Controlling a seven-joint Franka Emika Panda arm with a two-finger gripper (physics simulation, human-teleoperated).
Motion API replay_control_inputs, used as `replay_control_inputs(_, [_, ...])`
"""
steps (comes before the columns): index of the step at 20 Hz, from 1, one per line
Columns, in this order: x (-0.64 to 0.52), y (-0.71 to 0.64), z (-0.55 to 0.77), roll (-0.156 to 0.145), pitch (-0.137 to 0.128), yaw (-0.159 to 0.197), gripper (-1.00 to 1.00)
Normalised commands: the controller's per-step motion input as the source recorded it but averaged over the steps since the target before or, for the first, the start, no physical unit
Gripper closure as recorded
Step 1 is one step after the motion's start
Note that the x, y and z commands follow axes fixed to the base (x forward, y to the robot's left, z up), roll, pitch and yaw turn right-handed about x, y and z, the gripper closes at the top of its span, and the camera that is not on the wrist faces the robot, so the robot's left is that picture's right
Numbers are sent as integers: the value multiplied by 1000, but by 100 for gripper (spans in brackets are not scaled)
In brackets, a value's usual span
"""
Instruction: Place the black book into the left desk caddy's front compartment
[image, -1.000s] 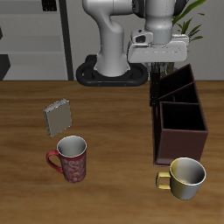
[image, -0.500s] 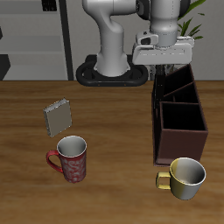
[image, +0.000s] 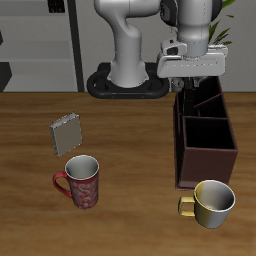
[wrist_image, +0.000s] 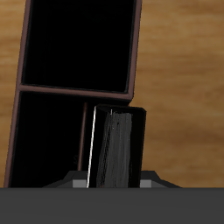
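Note:
My gripper hangs over the back end of the left desk caddy, a dark maroon open-topped box with dividers. It is shut on the black book, which stands upright between the fingers with its pale page edge showing. In the exterior view the book is only a dark sliver under the hand. The wrist view looks down into two dark caddy compartments split by a divider; the book hovers above the edge of one of them, beside the caddy's long wall.
A small grey speckled book leans on the table across from the caddy. A red patterned mug stands nearer the front edge. A pale yellow mug sits just in front of the caddy. The robot base is behind.
The gripper has carried the black book sideways, away from the robot base, so it now sits over the caddy's back section. Nothing on the table has moved.

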Motion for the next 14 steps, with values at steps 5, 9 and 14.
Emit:
replay_control_inputs(5, [29, 190, -43, 29, 12, 9, 100])
replay_control_inputs(9, [-12, 151, -59, 33, 5, 14, 100])
replay_control_inputs(14, [33, 35, -102, 11, 16, 3, 100])
